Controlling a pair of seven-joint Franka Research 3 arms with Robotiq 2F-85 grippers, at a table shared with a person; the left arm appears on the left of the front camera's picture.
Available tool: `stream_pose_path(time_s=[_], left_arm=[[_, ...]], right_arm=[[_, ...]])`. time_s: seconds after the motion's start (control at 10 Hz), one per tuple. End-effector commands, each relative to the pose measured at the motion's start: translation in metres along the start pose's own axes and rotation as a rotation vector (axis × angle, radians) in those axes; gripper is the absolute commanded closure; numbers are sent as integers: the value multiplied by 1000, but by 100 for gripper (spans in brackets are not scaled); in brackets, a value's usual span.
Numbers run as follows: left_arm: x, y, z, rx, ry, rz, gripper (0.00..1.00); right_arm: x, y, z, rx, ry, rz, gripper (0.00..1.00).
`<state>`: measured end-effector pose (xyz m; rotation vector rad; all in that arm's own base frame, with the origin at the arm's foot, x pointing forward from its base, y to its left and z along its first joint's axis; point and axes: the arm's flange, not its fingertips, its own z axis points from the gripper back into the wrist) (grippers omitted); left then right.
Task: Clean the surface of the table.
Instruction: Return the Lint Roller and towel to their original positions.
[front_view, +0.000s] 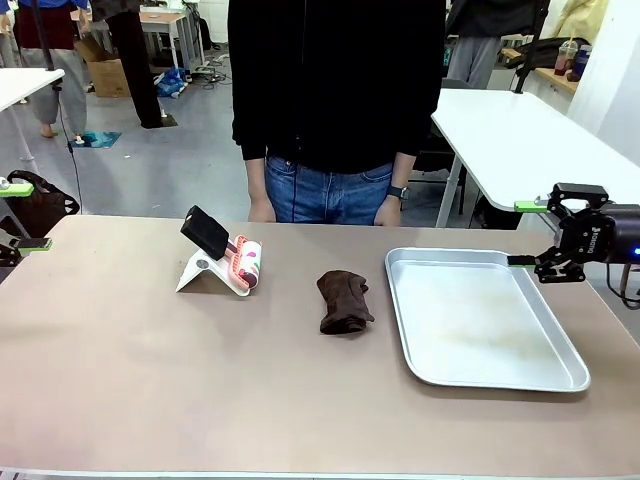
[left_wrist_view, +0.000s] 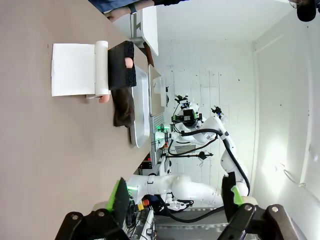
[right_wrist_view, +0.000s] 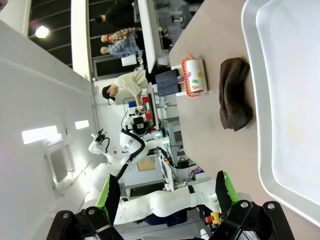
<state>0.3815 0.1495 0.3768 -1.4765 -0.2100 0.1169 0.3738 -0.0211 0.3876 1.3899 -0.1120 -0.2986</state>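
Beige-brown and matte, the worktop (front_view: 150, 380) fills the lower half of the front view from edge to edge.

At the far left of that frame the left tool (front_view: 12, 215) sits at the worktop's left end, its two green-tipped fingers spread wide with nothing between them; in the left wrist view its fingers (left_wrist_view: 120, 197) rise from the bottom edge, well apart and touching nothing.

Left of centre a lint roller (front_view: 245, 262) with a pink patterned roll rests on a white stand (front_view: 205, 275), a black block (front_view: 205, 232) raised above it. Near the middle lies a crumpled dark brown cloth (front_view: 343, 301), apart from the roller and just beside the tray. Right of centre a silver metal tray (front_view: 500, 378) lies flat on the worktop.

At the right edge the right tool (front_view: 526, 234) hovers near the tray's far right corner, green pads wide apart, holding nothing.

Behind the worktop, at top centre, a person in a black top and jeans stands with both hands (front_view: 387, 212) at the far edge.
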Motion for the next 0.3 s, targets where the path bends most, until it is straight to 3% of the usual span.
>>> stream_pose_path(time_s=[0.0,0.2], left_arm=[[-3,-2,2,-5,12,-17,4],[-3,-2,2,-5,12,-17,4]], right_arm=[[-1,4,2,10,2,-20,0],[-1,4,2,10,2,-20,0]])
